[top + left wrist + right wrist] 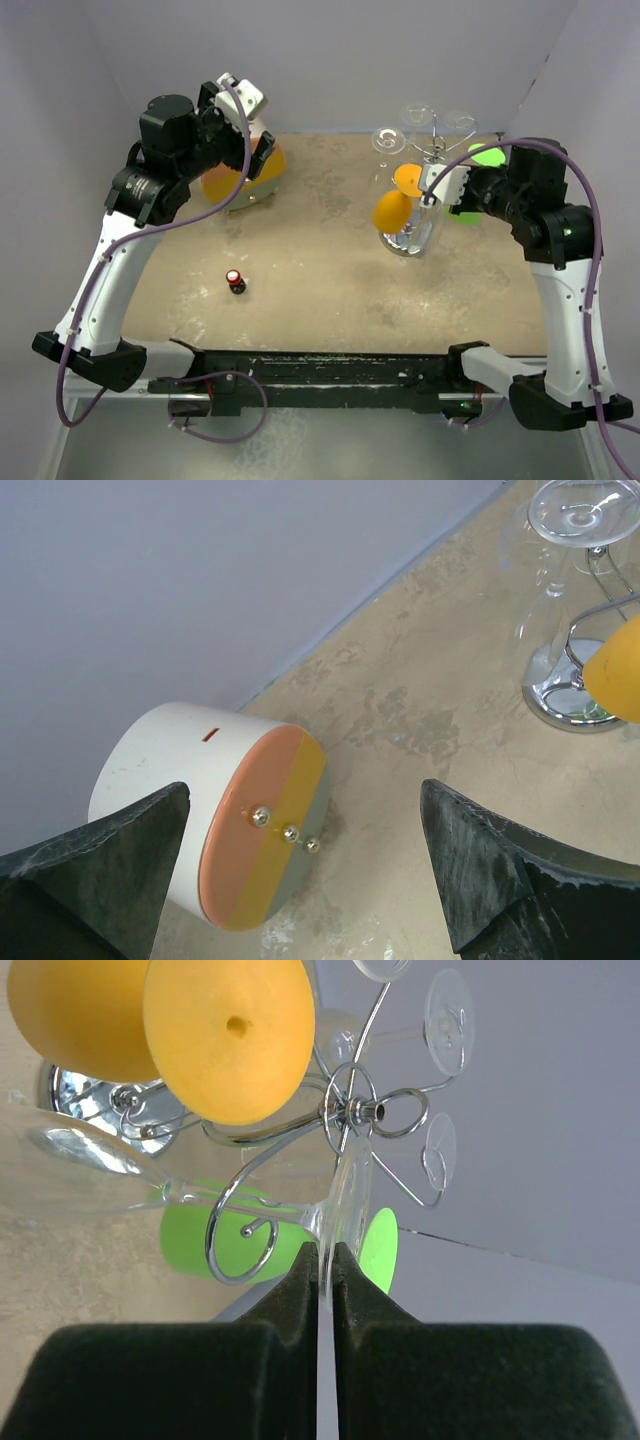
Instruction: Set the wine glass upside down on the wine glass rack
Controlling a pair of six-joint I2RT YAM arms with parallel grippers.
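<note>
— Entering item one: right gripper (325,1252)?
— Pinching shut on the thin foot of the clear wine glass (120,1170), foot showing edge-on between the dark fingers. Lying sideways, stem and bowl running off to the left, bowl blurring into the table (320,270) behind it.

— Placing it against the wine glass rack (352,1110)?
— Hanging at the curly wire arms, foot close to one lower curl. Touching the wire or not: failing to show. Stem sitting in the lower loop.

— Listing what is crowding the rack?
— Orange glass (228,1040) blocking much of the pole and part of the chrome base (570,695). Green glass (200,1245) showing only in patches behind the wire. Other clear glasses (415,115) reading mainly as round feet at the top, bowls hardly showing.

— Checking the same grip from the top view?
— Hiding behind the orange glass and the wrist; fingertips not showing there.

— Entering item two: left gripper (305,792)?
— Standing wide apart, gripping nothing, both fingers getting cut off by the lower edge. White cylinder (170,770) lying on its side beyond them, end face striped peach, yellow and grey with three metal studs.

— Logging anything else?
— Small red-capped bottle (235,281) standing alone nearer the arm bases, label too small for reading.
</note>
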